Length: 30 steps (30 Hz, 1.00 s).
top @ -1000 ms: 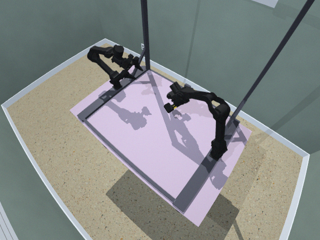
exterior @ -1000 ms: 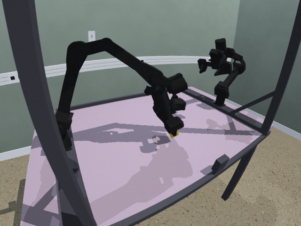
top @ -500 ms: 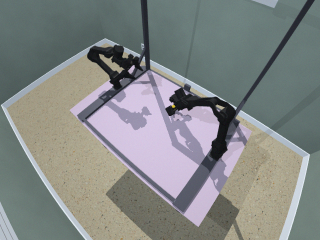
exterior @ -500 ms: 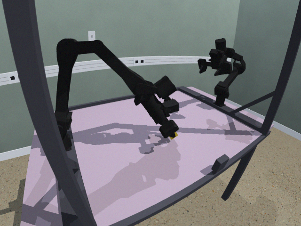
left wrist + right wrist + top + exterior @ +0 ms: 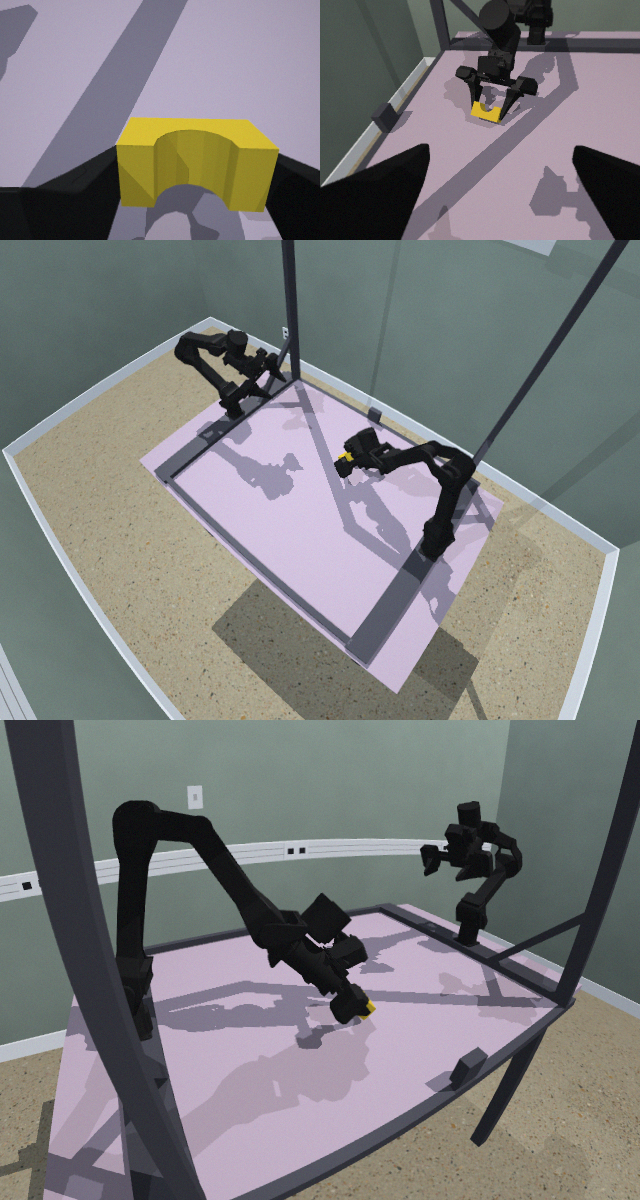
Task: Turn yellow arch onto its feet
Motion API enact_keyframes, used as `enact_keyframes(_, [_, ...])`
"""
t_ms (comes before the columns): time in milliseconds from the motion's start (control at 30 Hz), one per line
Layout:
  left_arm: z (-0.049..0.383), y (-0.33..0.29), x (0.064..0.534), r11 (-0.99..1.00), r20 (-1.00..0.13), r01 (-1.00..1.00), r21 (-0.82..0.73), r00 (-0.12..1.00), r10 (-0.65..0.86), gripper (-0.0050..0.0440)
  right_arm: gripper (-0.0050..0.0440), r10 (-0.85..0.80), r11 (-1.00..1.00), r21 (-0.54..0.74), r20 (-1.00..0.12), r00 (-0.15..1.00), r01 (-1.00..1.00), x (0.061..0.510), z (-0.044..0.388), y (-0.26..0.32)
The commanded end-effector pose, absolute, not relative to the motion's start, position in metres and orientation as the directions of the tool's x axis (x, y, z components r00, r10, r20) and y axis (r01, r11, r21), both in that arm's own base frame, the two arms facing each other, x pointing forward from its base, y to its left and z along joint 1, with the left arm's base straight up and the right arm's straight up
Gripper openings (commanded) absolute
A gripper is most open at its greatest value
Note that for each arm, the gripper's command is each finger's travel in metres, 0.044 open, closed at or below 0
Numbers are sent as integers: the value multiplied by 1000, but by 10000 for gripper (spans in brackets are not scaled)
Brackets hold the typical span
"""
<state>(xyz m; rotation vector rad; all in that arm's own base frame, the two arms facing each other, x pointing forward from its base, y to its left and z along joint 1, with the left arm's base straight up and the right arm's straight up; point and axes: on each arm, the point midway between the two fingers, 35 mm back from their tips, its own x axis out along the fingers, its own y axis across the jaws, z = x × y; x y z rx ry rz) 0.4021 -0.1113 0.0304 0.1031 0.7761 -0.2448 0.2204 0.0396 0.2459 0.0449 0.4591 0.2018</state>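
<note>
gripping the yellow arch [image 5: 345, 456] [image 5: 369, 1007] [image 5: 137, 175] [image 5: 486, 115] above the table [image 5: 289, 550] [image 5: 413, 1040] [image 5: 220, 60] [image 5: 465, 145], the left gripper [image 5: 350, 455] [image 5: 364, 1007] [image 5: 187, 149] [image 5: 486, 116] appears past pickup, with foot-down placement and release remaining; the right gripper [image 5: 277, 388] [image 5: 443, 876] [image 5: 501, 152] waits open.

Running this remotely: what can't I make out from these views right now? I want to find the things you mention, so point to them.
- Top view: most of the yellow arch [image 5: 345, 456] [image 5: 368, 1010] [image 5: 197, 134] [image 5: 486, 112], behind the left arm's jaws.
- Exterior view: the arch's opening, behind the same jaws.
- Left wrist view: the far side of the jaws, behind the arch.
</note>
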Motion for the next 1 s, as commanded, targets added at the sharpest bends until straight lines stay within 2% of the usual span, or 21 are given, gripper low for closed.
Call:
enact_keyframes(0, [32, -114, 402, 965, -641, 261, 12, 743, -193, 287, 400, 207, 978, 88, -417, 885, -187, 220, 254, 40])
enact_keyframes(600, [23, -112, 395, 966, -494, 259, 12, 841, -219, 287, 400, 207, 978, 88, -417, 885, -187, 220, 254, 40])
enact_keyframes(967, [28, -112, 398, 966, -476, 258, 10, 851, -222, 287, 400, 207, 978, 88, -417, 885, -187, 220, 254, 40])
